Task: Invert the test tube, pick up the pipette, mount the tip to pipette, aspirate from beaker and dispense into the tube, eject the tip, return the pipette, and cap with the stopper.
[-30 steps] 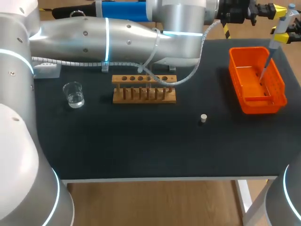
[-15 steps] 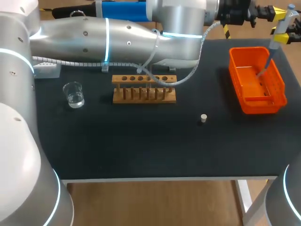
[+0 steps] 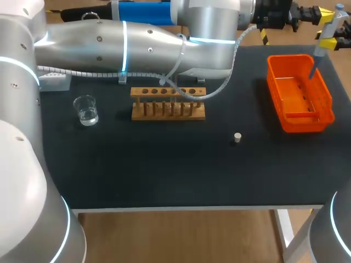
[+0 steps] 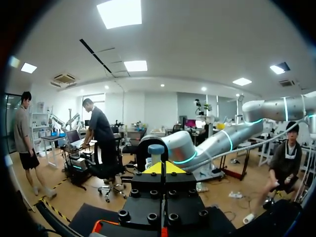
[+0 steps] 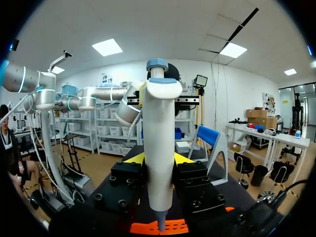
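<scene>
While your right hand (image 5: 159, 163) grips the pipette (image 3: 321, 46) over the orange tray (image 3: 300, 125) at 2 o'clock — tip-eject step, I'd say — next needs putting back.

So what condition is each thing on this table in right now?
Small clear glass beaker: upright, partly filled with clear liquid.
White-and-blue pipette: clamped upright, over the orange plastic basket.
Right tool: shut on the pipette.
Left tool: shut.
Small pale stopper: loose on the black table.
</scene>
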### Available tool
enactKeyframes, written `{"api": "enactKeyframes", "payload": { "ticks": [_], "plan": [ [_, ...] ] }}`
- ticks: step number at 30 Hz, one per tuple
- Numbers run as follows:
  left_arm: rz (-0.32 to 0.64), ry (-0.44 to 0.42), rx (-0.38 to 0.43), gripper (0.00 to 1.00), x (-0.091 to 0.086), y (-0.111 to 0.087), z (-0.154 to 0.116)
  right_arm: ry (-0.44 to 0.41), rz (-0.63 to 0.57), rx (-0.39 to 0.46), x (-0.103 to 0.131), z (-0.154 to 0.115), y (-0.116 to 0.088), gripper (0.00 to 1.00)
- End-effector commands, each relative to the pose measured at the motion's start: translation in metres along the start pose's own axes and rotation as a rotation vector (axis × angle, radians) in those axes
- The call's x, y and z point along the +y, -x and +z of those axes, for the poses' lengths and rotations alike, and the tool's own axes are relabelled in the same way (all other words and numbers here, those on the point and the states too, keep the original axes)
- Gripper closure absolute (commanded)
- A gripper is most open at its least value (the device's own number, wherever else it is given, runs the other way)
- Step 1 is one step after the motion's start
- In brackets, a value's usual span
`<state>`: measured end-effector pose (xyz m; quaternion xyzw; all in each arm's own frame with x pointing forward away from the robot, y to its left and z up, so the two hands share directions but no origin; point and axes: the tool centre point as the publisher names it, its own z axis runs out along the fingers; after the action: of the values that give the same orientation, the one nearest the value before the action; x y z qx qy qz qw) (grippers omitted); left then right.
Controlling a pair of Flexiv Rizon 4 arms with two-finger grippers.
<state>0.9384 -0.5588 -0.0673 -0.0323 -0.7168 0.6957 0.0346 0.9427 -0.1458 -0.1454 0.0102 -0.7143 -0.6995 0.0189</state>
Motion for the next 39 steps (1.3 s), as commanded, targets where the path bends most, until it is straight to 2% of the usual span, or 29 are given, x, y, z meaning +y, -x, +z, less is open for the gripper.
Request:
{"api": "enactKeyframes", "payload": {
  "ticks": [1,11,14,15,16,26,30,39],
  "plan": [
    [0.017,-0.005,-0.009,1.0,-0.006,0.0,-0.001,-0.004,0.0,0.0,0.004,0.0,0.0,1.0],
    [0.061,-0.003,-0.022,1.0,-0.026,-0.004,-0.004,-0.004,0.0,0.0,0.004,0.0,0.0,1.0],
    [0.06,-0.006,-0.039,1.0,-0.032,-0.007,-0.011,-0.004,0.0,0.0,0.004,0.0,0.0,1.0],
    [0.062,-0.004,-0.042,0.84,-0.034,-0.008,-0.014,-0.004,0.0,0.0,0.004,0.0,0.0,1.0],
    [0.06,-0.001,-0.057,0.0,-0.037,-0.009,-0.021,-0.004,0.0,0.0,0.004,0.0,0.0,1.0],
    [0.041,0.068,-0.087,0.0,-0.054,-0.033,-0.087,-0.004,0.0,0.0,0.004,0.0,0.0,1.0],
    [0.005,0.08,-0.109,0.0,-0.053,-0.047,-0.118,-0.004,0.0,0.0,0.004,0.0,0.0,1.0],
    [0.016,0.082,-0.15,0.0,-0.04,-0.084,-0.178,-0.004,0.0,0.0,0.004,0.0,0.0,1.0]
  ]
}}
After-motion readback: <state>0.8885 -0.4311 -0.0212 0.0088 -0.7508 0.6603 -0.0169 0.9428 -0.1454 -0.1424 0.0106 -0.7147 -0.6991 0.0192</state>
